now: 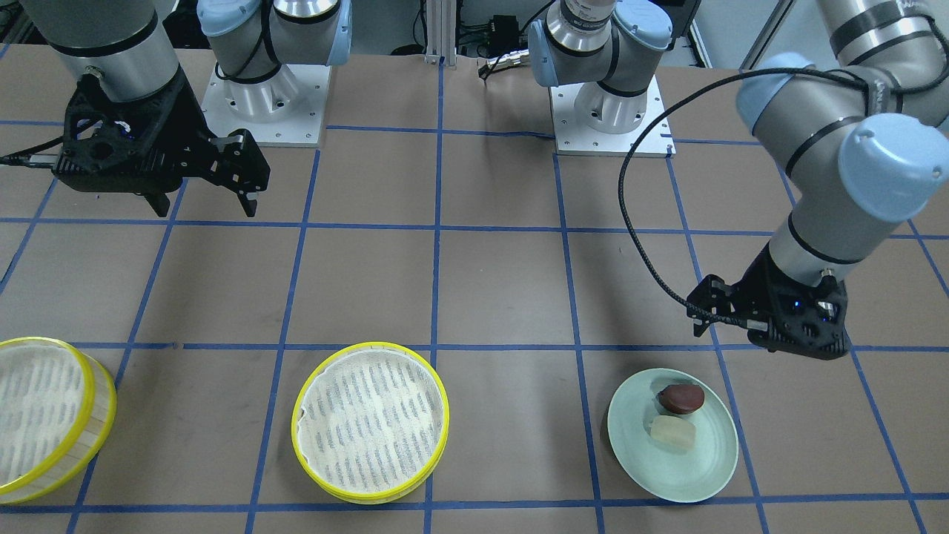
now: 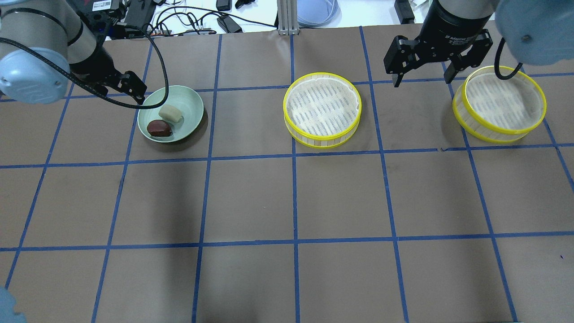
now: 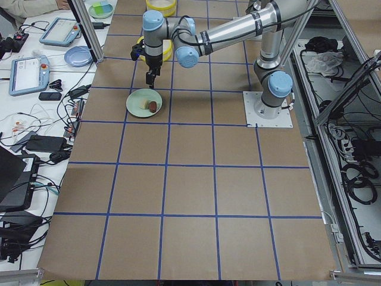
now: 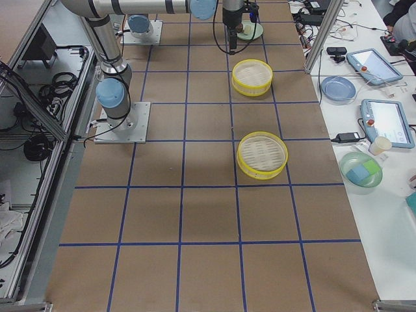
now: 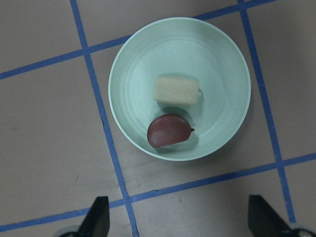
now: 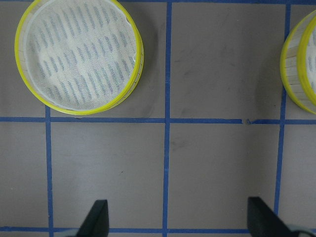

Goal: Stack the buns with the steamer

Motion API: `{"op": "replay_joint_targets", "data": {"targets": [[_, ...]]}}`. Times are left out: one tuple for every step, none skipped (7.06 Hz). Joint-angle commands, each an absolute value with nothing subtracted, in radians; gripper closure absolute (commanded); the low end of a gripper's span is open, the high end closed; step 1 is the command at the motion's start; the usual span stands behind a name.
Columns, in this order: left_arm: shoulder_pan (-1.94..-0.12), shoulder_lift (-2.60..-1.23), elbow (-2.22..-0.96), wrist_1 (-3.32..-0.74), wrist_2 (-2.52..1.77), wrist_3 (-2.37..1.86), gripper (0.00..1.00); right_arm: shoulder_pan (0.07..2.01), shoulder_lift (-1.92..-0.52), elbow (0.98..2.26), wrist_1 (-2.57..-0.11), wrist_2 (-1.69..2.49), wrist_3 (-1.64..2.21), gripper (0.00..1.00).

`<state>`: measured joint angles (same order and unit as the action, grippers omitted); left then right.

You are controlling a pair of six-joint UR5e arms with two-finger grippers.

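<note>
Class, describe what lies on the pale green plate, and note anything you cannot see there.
On the plate lie two buns side by side: a cream-white bun and a dark reddish-brown bun. The plate surface beneath each bun is hidden.

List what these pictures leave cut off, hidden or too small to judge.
Outer steamer tray: cut by the left edge in the front-facing view, by the right edge in the right wrist view.
Cream bun and brown bun: too small to tell apart in the exterior right view.
Left gripper: only its fingertips show in the left wrist view, cut by the bottom edge.
</note>
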<state>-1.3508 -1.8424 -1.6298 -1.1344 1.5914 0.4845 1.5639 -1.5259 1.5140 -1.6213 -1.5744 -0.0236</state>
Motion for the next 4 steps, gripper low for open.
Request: {"op": "replay_joint_targets", "data": {"targets": [[-1.353, -1.955, -1.632, -1.021, 1.585, 0.602, 0.00, 1.531, -1.523, 1.513, -1.637, -1.543, -0.035, 0.00], [-1.351, -1.995, -1.632, -0.946, 1.519, 0.651, 0.00, 1.514, -1.516, 1.513, -1.672, -1.543, -0.052, 0.00], [-1.351, -2.046, -1.631, -0.881, 1.429, 0.660, 0.00, 1.478, -1.490, 1.511, -1.675, -1.542, -0.057, 0.00], [-1.351, -2.090, -1.629, -0.844, 1.424, 0.660, 0.00, 1.427, -1.464, 1.499, -1.674, -1.540, -0.064, 0.00]]}}
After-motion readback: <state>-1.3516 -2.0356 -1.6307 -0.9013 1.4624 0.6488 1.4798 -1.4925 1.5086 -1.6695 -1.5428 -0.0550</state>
